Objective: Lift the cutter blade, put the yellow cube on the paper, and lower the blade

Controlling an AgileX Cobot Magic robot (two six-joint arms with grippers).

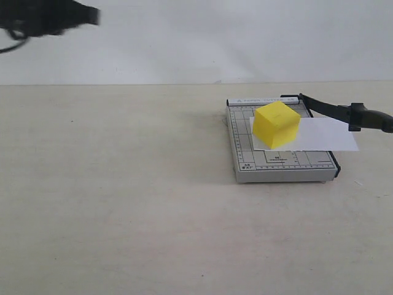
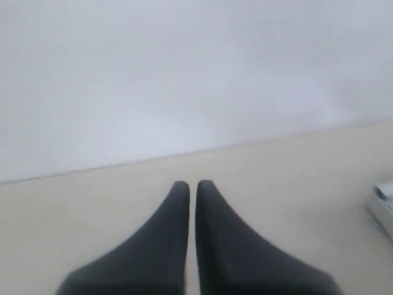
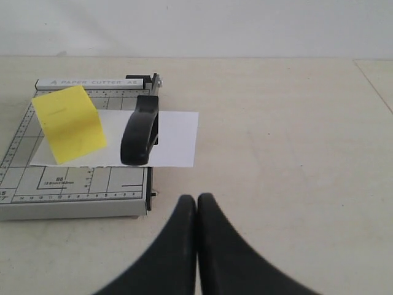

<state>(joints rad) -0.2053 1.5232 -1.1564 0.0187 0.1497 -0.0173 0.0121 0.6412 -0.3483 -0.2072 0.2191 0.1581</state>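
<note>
The yellow cube [image 1: 277, 123] [image 3: 67, 123] rests on the left part of the white paper [image 1: 328, 136] [image 3: 175, 138]. That sheet lies across the grey gridded cutter base [image 1: 242, 147] [image 3: 73, 184] and sticks out past its blade side. The cutter blade [image 1: 368, 117] [image 3: 140, 132] is tilted up off the base, hinged at the far end, its thick handle hanging over the paper. My left gripper [image 1: 86, 15] [image 2: 193, 183] hovers far to the upper left, shut and empty. My right gripper [image 3: 196, 198], out of the exterior view, is shut and empty over bare table, short of the base's near corner.
The beige tabletop [image 1: 123, 203] runs back to a white wall [image 1: 202, 37]. A corner of the cutter base [image 2: 384, 206] shows at the edge of the left wrist view.
</note>
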